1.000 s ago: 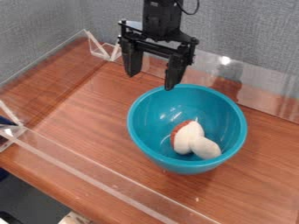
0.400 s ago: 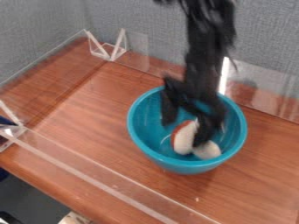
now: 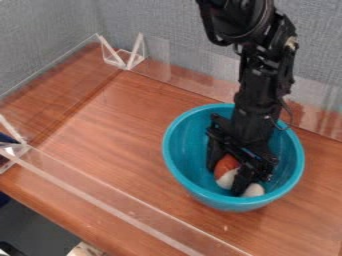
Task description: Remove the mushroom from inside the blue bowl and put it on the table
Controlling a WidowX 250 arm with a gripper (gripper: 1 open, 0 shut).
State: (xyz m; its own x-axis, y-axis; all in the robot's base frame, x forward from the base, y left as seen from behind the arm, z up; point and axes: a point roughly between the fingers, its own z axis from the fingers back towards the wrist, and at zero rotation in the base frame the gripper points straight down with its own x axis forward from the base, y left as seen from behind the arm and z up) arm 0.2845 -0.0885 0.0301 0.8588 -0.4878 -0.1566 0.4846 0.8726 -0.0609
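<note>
Within the blue bowl [image 3: 182, 160], the toy mushroom [image 3: 227, 172] lies with its long axis slanting, red cap toward upper left, pale stem toward lower right; the black gripper's [image 3: 235, 166] fingers straddle it, their closure unclear.

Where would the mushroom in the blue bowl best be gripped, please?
Probably around the mushroom near its cap, from above: it lies on its side, and the walls of the blue bowl likely hinder a sideways approach.

Mushroom [image 3: 226, 172] partly hidden behind the dark hand [image 3: 225, 160].
</note>
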